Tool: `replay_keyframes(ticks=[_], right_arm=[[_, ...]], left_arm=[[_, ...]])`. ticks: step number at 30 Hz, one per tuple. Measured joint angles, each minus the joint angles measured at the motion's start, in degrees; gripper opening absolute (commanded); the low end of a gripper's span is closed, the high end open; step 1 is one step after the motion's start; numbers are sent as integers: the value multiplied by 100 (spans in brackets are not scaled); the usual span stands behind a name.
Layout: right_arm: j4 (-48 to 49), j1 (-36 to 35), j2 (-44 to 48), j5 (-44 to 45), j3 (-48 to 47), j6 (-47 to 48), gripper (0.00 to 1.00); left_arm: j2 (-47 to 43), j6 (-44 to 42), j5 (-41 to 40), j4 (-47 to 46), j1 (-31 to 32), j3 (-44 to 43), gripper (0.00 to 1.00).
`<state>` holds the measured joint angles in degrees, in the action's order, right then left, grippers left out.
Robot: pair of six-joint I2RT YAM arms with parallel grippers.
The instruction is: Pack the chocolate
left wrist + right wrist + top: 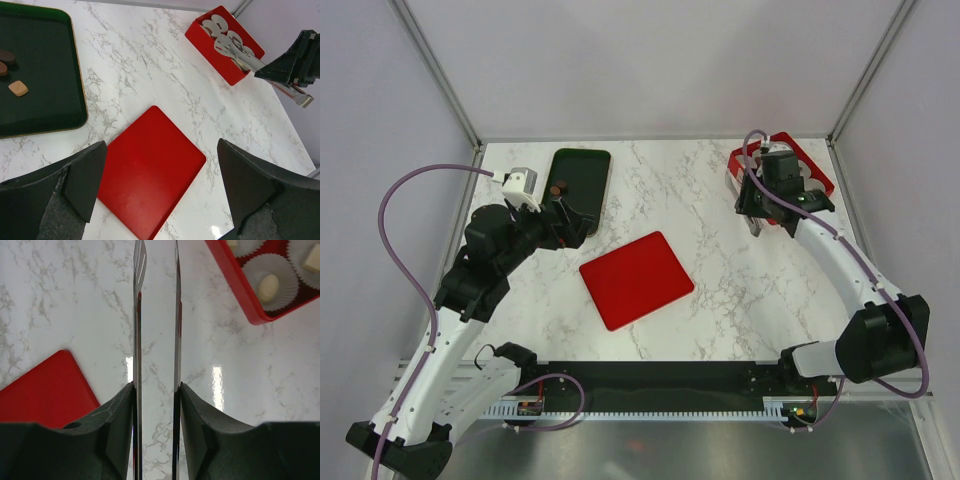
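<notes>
Three chocolates lie in the dark green tray (45,100): a dark brown one (6,56), a brown one (2,69) and a light brown one (18,88); the two darker ones also show in the top view (558,188). Cream-white chocolates (268,285) sit in white paper cups in the red box (235,285). My left gripper (160,190) is open and empty above the near right corner of the tray (582,185). My right gripper (156,390) is shut on the metal tongs (138,315) beside the red box (815,165); the tongs hold nothing.
The red lid (636,279) lies flat mid-table. The red box with several pleated cups (225,45) stands at the back right corner, close to the frame post. Grey walls close the back and sides.
</notes>
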<state>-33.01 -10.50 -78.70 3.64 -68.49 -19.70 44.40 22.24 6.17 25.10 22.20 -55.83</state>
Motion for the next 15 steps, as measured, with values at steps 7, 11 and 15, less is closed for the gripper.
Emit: replay_keyframes(ticks=[7, 11, 15], right_arm=[[750, -802, -2, -28, 186, 160, 47], [1309, -1003, -210, -120, 345, 328, 47], [1764, -1172, -756, -26, 345, 433, 49]], left_arm=[[9, 0, 0, -2, 0, 0, 100], [11, 0, -2, -2, 0, 0, 100], [11, 0, -2, -2, 0, 0, 100]])
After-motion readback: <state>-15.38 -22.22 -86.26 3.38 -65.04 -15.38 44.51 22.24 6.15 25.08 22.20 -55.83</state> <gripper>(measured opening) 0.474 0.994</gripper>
